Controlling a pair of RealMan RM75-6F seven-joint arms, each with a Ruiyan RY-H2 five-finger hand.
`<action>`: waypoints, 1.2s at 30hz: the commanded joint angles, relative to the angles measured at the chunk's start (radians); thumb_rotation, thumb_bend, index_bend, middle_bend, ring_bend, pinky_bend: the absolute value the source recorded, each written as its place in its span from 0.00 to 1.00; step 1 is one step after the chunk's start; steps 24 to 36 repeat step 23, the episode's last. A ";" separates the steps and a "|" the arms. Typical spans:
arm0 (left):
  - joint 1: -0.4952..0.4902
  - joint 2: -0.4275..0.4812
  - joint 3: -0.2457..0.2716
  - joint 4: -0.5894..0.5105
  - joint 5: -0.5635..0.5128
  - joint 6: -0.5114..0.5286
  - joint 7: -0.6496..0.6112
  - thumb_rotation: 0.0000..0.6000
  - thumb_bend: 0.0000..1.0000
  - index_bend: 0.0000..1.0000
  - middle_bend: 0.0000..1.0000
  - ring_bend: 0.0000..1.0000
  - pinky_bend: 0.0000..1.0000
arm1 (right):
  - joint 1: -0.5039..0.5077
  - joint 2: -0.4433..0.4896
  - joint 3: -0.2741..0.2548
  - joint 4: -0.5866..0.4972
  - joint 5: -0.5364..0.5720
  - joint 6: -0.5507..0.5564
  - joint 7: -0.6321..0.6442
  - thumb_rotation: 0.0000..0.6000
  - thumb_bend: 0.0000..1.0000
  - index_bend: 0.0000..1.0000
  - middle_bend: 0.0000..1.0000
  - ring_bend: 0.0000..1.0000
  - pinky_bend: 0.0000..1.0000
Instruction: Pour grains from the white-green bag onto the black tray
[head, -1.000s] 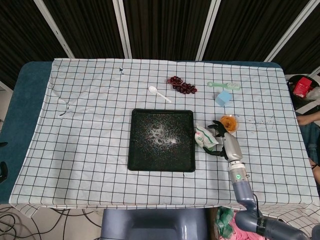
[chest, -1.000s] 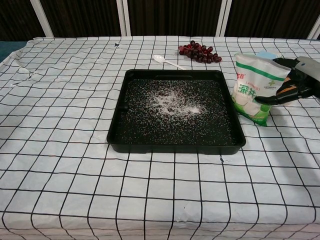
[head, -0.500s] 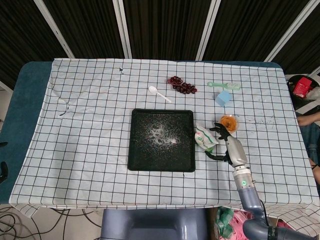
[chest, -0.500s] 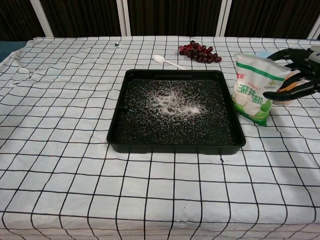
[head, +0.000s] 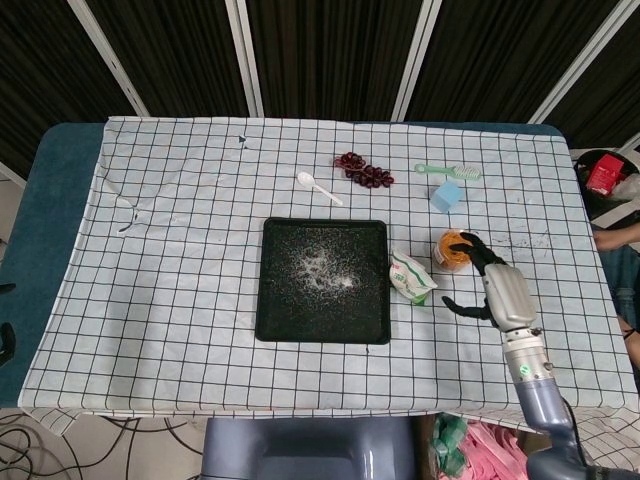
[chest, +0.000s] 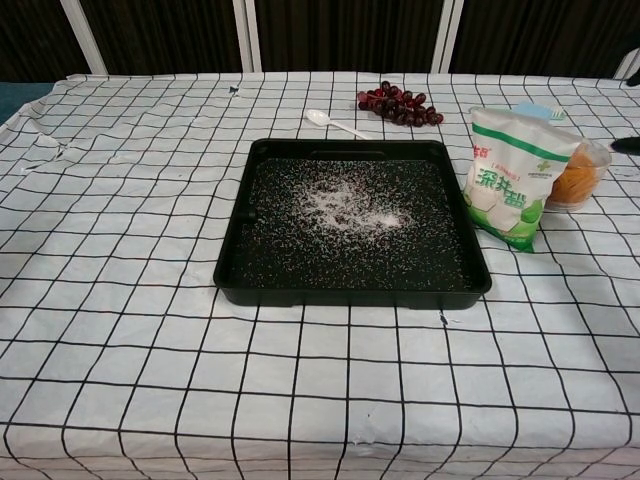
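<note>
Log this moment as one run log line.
stage: after pour | white-green bag: standing right of black tray, released | grains: on tray | right hand: open, clear of bag | left hand: off the cloth, at left edge

1. The surface (head: 180, 300) wears a white cloth with a black grid, creased at its left end.
2. Teal padding (head: 45, 230) shows beyond the cloth's left edge.
3. Behind stand dark slatted panels (head: 320, 55) split by white frame bars (head: 244, 55).
</note>
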 joint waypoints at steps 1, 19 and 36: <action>0.000 0.000 0.003 0.001 0.005 0.000 0.003 1.00 0.62 0.22 0.05 0.00 0.00 | -0.067 0.111 -0.076 -0.068 -0.073 0.084 -0.207 1.00 0.13 0.21 0.10 0.20 0.30; -0.002 0.000 0.008 -0.005 0.019 0.003 0.012 1.00 0.62 0.22 0.05 0.00 0.00 | -0.242 0.020 -0.175 0.151 -0.253 0.368 -0.254 1.00 0.13 0.19 0.10 0.20 0.30; -0.002 -0.001 0.010 -0.004 0.021 0.002 0.016 1.00 0.62 0.22 0.05 0.00 0.00 | -0.242 0.023 -0.168 0.167 -0.247 0.359 -0.251 1.00 0.13 0.19 0.10 0.20 0.30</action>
